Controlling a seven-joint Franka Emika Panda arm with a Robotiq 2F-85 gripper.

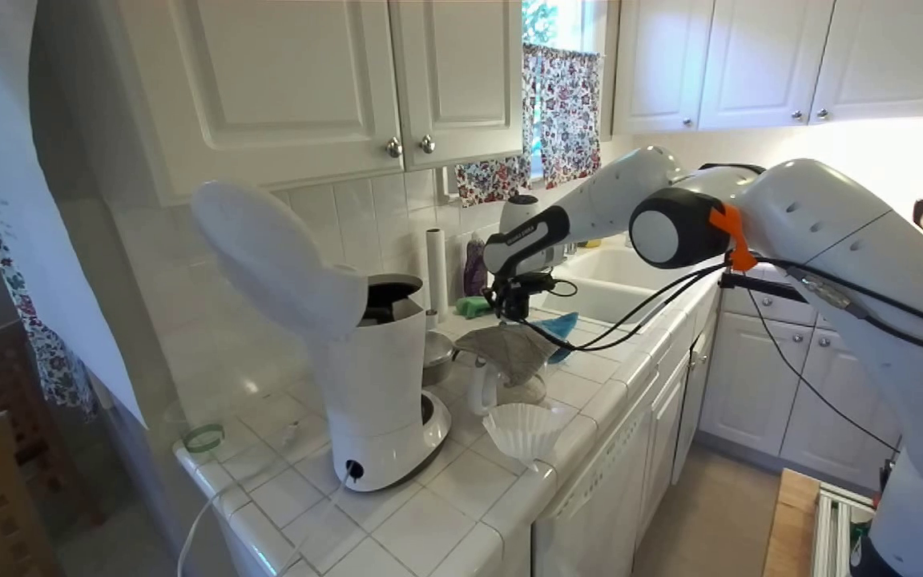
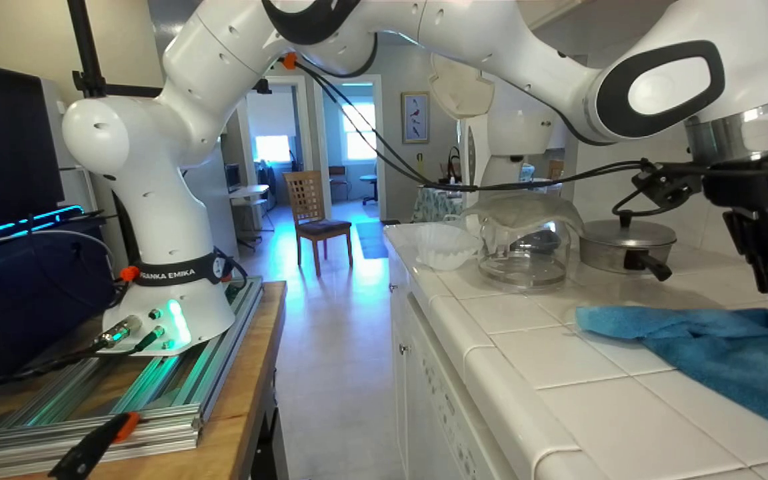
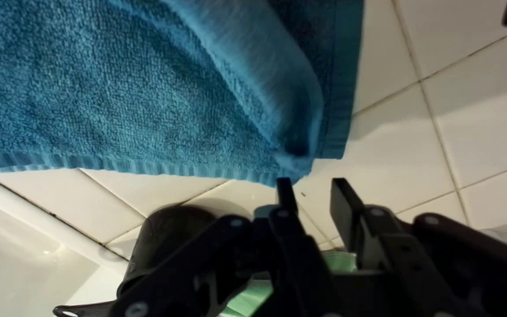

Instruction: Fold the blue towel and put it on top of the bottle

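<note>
The blue towel [image 3: 148, 92] lies on the tiled counter [image 3: 403, 163] near the rim of the sink [image 3: 29, 222], set back from the counter's front edge, a flap turned over into a soft ridge. At that ridge's tip stands the gripper [image 3: 313, 187], jaws narrowly parted with nothing between them. Folding looks to me the step: open wider, lift straight so the flap isn't dragged loose, then pinch both layers low, minding the black container [image 3: 165, 237].

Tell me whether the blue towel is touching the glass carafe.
Apart: in an exterior view, white tiles show between the glass carafe and the blue towel.
</note>
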